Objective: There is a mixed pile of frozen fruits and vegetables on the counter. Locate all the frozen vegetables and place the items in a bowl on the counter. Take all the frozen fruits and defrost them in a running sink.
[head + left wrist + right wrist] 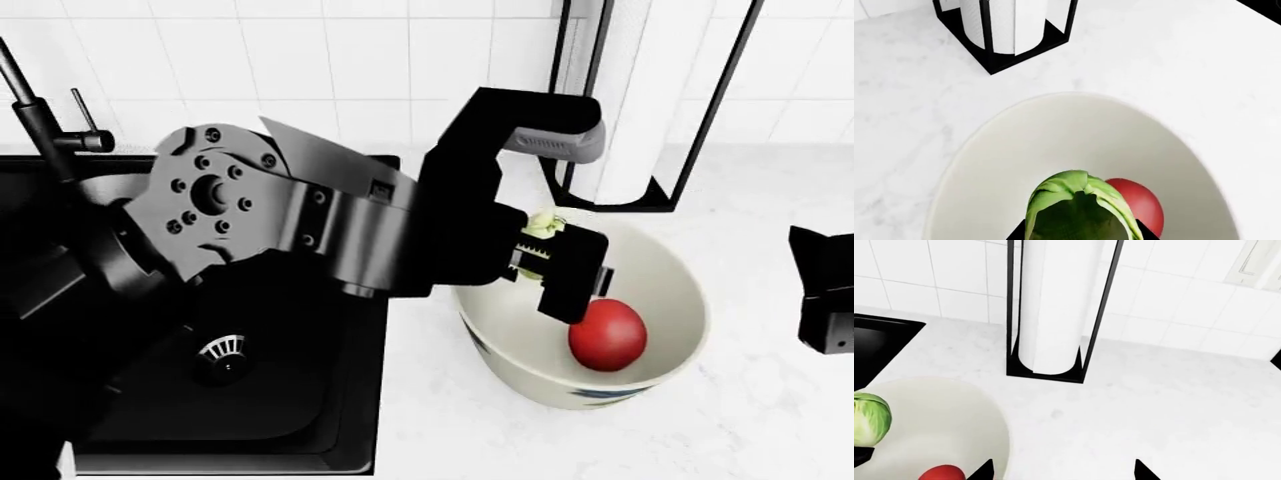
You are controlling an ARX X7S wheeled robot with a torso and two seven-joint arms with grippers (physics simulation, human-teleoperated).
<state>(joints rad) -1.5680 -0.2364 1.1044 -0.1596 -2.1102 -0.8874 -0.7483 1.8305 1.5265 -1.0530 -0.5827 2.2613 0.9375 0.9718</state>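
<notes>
One red tomato [607,335] lies in the bowl [674,290] while the left gripper [547,255], closed on a cabbage [1077,210], holds it above; the right gripper [1061,471] is empty and open.

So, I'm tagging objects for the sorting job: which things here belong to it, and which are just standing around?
Belongs to the job:
- cabbage, held over the bowl by the left gripper
- bowl
- red round item lying in the bowl
- sink
- faucet

Just standing about:
- paper towel holder
</notes>
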